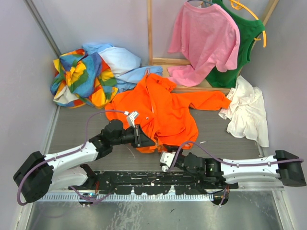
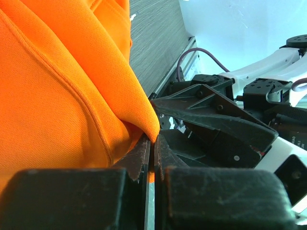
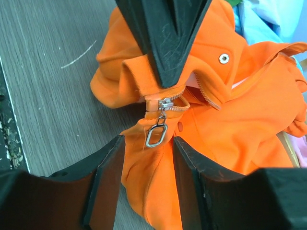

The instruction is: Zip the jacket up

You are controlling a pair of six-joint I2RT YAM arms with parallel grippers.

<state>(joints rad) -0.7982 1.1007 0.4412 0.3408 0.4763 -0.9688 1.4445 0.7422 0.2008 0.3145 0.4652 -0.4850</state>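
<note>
The jacket (image 1: 170, 108) lies spread on the table (image 1: 72, 129) in the top view, collar toward the far side and hem toward the arms. The left gripper (image 1: 147, 141) is at its near hem and the right gripper (image 1: 167, 154) is just beside it. From the left wrist, the fingers (image 2: 139, 160) are pressed together on a fold of orange cloth (image 2: 62, 96), pinching the hem. From the right wrist, the fingers stand spread, one on each side of the metal zipper pull (image 3: 156, 135) without touching it. The slider (image 3: 166, 103) sits just above, low on the track, under the left gripper's clamped tip (image 3: 163, 43). The open teeth (image 3: 204, 96) run up and away from there toward the collar — so the right arm is nearer, and I judge it must close on the pull and draw it along that line.
</note>
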